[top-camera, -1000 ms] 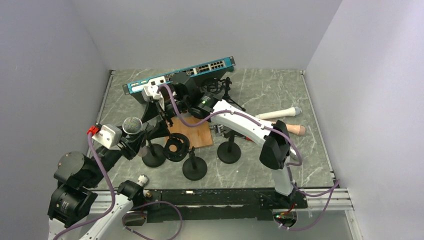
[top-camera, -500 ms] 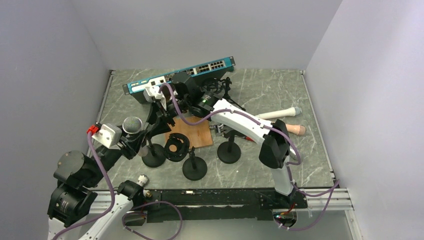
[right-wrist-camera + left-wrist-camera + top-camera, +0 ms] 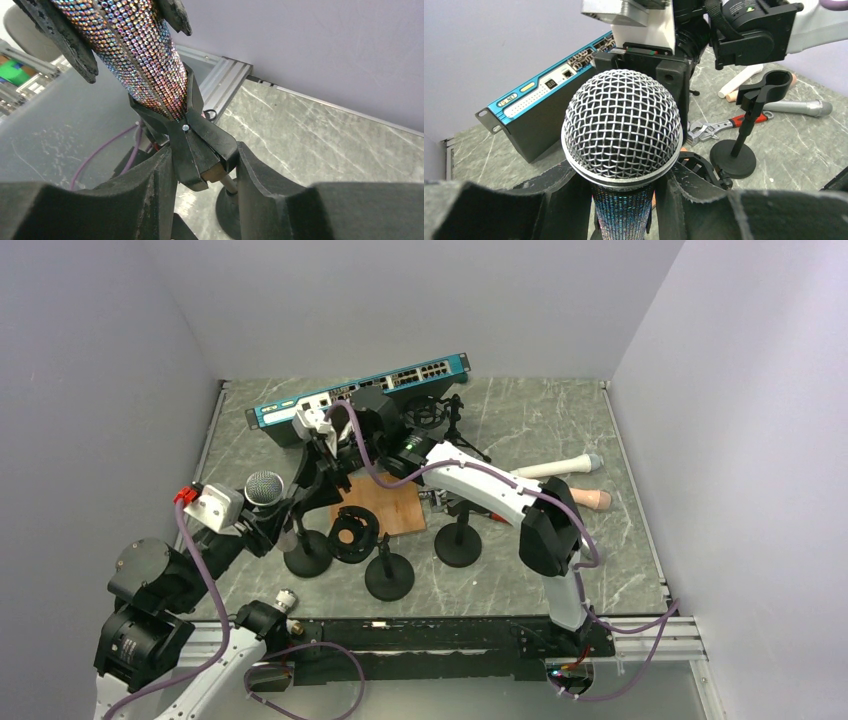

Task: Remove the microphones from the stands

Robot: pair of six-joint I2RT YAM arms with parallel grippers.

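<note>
Between the two sides of my left hand (image 3: 621,202) stands the microphone (image 3: 622,127). That hand is closed on its glittering handle, and the round wire-mesh head rises just above the grip, upright and close to the wrist camera.

Directly below that grip, my right hand (image 3: 202,170) is clamped on the black clip (image 3: 192,145) of the stand (image 3: 307,558). One side presses the clip's left flank and the other presses its right. The narrow end of the handle sits in the fork of the clip, just above my right hand, so the microphone is not yet out of the stand. The handle leans up and away from my right hand toward the left hand's grip. Under my right hand, the stand's thin rod runs down to its round base on the desk (image 3: 804,145).

From above, both hands meet at the same stand. My left hand reaches in from the near left, and my right hand comes from the far side, facing it across the microphone.

Other items noted:
- A blue-fronted network switch (image 3: 539,92) lies beyond my left hand, off to its left.
- A second stand (image 3: 744,135) with an empty clip is upright beyond that hand, to its right.
- A red-handled wrench (image 3: 714,129) lies on the desk just beside that stand's base.
- A silver microphone (image 3: 796,106) lies on its side farther right, well apart from both hands.
</note>
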